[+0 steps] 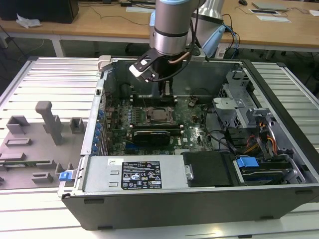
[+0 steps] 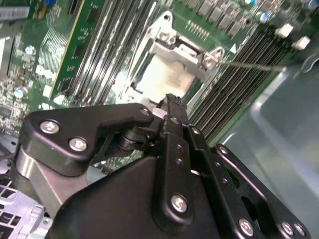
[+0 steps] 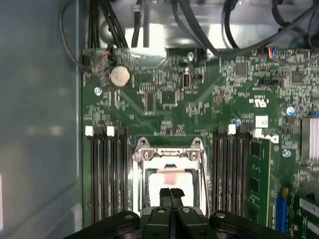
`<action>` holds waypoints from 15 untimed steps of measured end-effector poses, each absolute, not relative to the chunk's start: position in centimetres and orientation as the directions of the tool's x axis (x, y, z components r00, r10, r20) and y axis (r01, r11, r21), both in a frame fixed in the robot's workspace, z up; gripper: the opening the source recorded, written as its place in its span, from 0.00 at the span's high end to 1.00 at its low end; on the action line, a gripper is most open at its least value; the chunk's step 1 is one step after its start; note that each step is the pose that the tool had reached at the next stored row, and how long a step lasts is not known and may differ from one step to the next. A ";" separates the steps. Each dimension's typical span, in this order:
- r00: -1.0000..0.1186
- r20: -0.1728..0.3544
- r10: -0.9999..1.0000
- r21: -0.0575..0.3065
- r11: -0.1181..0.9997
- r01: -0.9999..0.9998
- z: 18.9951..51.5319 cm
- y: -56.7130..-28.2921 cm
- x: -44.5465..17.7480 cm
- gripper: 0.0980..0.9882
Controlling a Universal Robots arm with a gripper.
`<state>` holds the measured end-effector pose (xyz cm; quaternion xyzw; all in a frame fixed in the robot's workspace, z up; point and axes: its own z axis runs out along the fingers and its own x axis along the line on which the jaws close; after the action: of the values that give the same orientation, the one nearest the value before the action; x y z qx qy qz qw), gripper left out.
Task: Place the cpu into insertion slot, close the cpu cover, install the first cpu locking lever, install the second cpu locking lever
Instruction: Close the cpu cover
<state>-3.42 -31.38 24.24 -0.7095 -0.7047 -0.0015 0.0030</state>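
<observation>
At the exterior view's left, a grey fixture tray (image 1: 30, 149) lies on the slatted table (image 1: 50, 74), just beside the open computer case (image 1: 199, 209). Inside the case the green motherboard (image 1: 192, 119) lies flat, with the insertion slot (image 1: 159, 115) near its middle. The gripper (image 1: 166, 90) hangs above the slot's far edge, near the case's back wall. The case is open at the top. The drive cage (image 1: 234, 107) stands well apart towards the exterior view's right.

The first wrist view adds detail of the socket. The cpu cover (image 3: 169, 152) lies flat over the slot. The cpu (image 3: 169, 178) sits inside with its pale face up, showing through the cover's square window. Its edges run parallel to the memory slots (image 3: 107, 169), which flank the socket closely on both sides. The fingers (image 3: 164, 195) are pressed together with only a seam between them and nothing seen pinched. They are over the window's near edge; whether they touch the chip I cannot tell.

The second wrist view shows a thin locking lever (image 2: 251, 64) reaching out from a corner of the cover. Its long axis runs across the memory slots toward the grey case panel (image 2: 284, 129), not along the socket's side.
</observation>
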 end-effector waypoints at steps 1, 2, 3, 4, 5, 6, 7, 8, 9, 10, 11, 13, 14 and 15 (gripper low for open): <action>0.007 0.006 1.000 -0.002 -0.007 1.000 24.1 -31.4 -3.7 0.99; 0.007 0.006 1.000 -0.002 -0.007 1.000 23.8 -31.5 -4.0 0.99; 0.006 0.006 1.000 -0.002 -0.006 1.000 23.4 -31.6 -4.1 0.99; 0.007 0.006 1.000 -0.002 -0.007 1.000 23.1 -31.7 -4.2 0.99; 0.007 0.006 1.000 -0.002 -0.007 1.000 23.0 -31.7 -4.2 0.99; 0.007 0.006 1.000 -0.002 -0.007 1.000 23.0 -31.7 -4.2 0.99; 0.007 0.006 1.000 -0.002 -0.007 1.000 23.0 -31.7 -4.2 0.99; 0.007 0.006 1.000 -0.002 -0.007 1.000 23.0 -31.7 -4.2 0.99; 0.001 0.006 1.000 -0.002 -0.001 1.000 23.0 -31.7 -4.2 0.99; -0.013 0.006 1.000 -0.002 0.013 1.000 23.0 -31.7 -4.2 0.99; -0.038 0.006 0.999 -0.002 0.038 0.999 23.0 -31.7 -4.2 0.99; -0.087 0.006 0.996 -0.002 0.087 0.996 23.0 -31.7 -4.2 0.99; -0.107 0.006 0.994 -0.002 0.107 0.994 23.0 -31.7 -4.2 0.99; -0.134 0.006 0.991 -0.002 0.134 0.991 23.0 -31.7 -4.2 0.99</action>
<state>-4.21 -31.70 22.98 -0.6579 -0.7531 -0.0011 0.0030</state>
